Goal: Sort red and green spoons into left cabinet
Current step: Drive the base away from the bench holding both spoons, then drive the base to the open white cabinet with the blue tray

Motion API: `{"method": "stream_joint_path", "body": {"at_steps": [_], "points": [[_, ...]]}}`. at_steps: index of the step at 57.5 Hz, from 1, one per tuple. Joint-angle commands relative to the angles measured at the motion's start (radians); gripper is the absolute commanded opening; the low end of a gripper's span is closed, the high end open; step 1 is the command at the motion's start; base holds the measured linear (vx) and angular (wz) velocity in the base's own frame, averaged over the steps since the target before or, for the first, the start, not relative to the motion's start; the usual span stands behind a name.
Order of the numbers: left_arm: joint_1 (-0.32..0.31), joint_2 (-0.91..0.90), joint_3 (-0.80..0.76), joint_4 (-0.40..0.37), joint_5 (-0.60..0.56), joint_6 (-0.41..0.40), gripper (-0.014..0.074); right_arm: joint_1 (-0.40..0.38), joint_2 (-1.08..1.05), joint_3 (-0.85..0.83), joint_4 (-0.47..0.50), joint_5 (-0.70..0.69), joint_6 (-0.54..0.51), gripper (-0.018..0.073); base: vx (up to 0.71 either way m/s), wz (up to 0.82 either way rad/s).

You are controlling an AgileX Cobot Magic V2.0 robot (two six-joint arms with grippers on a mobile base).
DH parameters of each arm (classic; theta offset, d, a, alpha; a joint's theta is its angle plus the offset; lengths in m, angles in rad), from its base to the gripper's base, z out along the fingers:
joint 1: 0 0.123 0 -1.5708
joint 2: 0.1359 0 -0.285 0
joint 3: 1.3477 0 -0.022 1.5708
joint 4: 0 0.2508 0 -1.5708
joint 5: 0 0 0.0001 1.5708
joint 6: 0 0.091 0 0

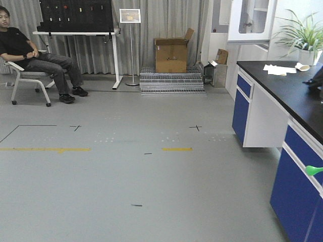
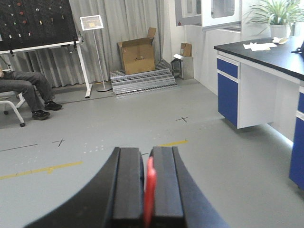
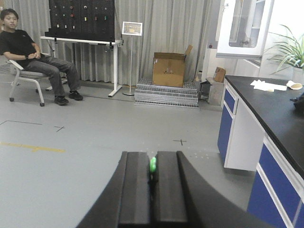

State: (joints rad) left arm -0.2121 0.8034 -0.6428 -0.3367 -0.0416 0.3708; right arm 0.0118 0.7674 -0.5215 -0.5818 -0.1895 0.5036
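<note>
My left gripper (image 2: 146,156) is clamped on the red spoon (image 2: 150,190), right gripper (image 3: 152,156) on the green spoon (image 3: 153,165). I'd judge both light, thin, slick plastic that may swivel, so pinch mid-handle. The counter (image 1: 282,83) is close; green tip sits beside its blue drawers (image 1: 295,201). Seated person (image 1: 30,55) and cardboard box (image 1: 171,55) are well left of it. The left cabinet is visible.

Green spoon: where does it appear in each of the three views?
Front view: green spoon at the right edge, before the blue drawers.
Left wrist view: not in it.
Right wrist view: low centre, pinched in the right gripper.
Shared landmark: the cardboard box.
</note>
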Motion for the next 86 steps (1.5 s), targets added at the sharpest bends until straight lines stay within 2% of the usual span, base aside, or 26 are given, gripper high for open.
{"method": "stream_joint_path", "body": {"at_steps": [1,86], "points": [[-0.005,-0.006,-0.029,-0.008,-0.072,-0.009,-0.0003,-0.004,-0.007,-0.037,0.001,-0.065,0.002,-0.0003,0.62,0.03],[-0.005,-0.006,-0.029,-0.008,-0.074,-0.009,-0.0003,-0.004,-0.007,-0.037,0.001,-0.066,0.002,-0.0003,0.67,0.02]]}}
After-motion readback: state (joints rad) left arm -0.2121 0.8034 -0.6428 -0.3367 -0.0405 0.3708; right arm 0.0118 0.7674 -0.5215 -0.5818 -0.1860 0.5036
